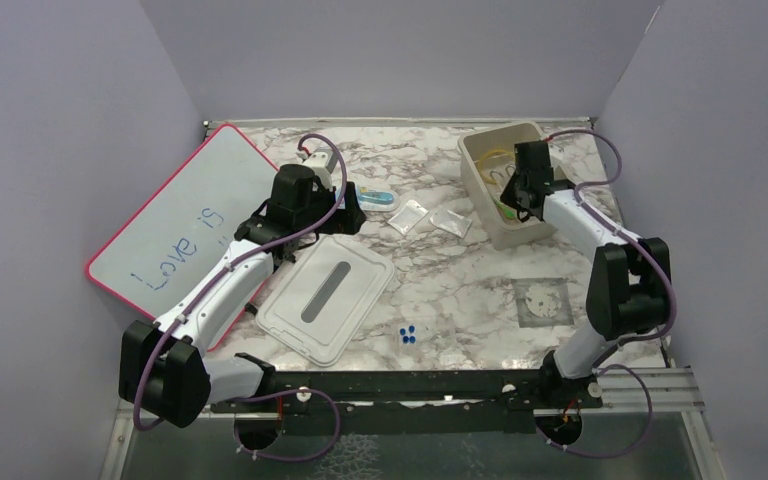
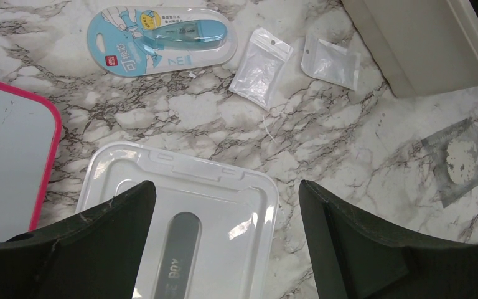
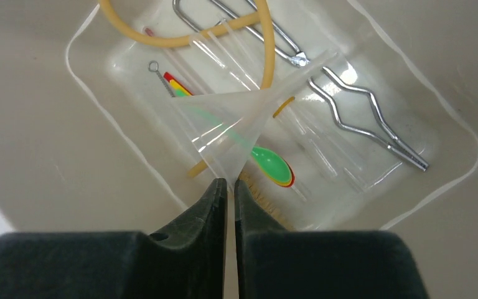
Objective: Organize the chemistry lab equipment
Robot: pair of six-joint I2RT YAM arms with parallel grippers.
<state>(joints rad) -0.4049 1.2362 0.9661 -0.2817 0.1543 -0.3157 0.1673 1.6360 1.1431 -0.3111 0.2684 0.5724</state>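
The beige bin point(image 1: 480, 160) at the back right holds the equipment. In the right wrist view it contains amber rubber tubing point(image 3: 180, 41), metal scissor-like forceps point(image 3: 348, 113), a thin green stick with a spoon end point(image 3: 272, 163) and several clear tubes point(image 3: 323, 149). My right gripper point(image 3: 230, 182) is inside the bin point(image 1: 515, 195), shut on a clear plastic funnel point(image 3: 236, 118) and holding it above the other items. My left gripper point(image 2: 224, 193) is open and empty above the clear lid point(image 2: 180, 187), left of centre point(image 1: 345, 215).
The clear lid point(image 1: 325, 295) lies flat mid-table. A pink-edged whiteboard point(image 1: 180, 225) leans at the left. A blue correction-tape pack point(image 2: 162, 40) and two small clear bags point(image 2: 261, 67) point(image 2: 331, 60) lie between lid and bin. Small blue pieces point(image 1: 408, 334) sit near front.
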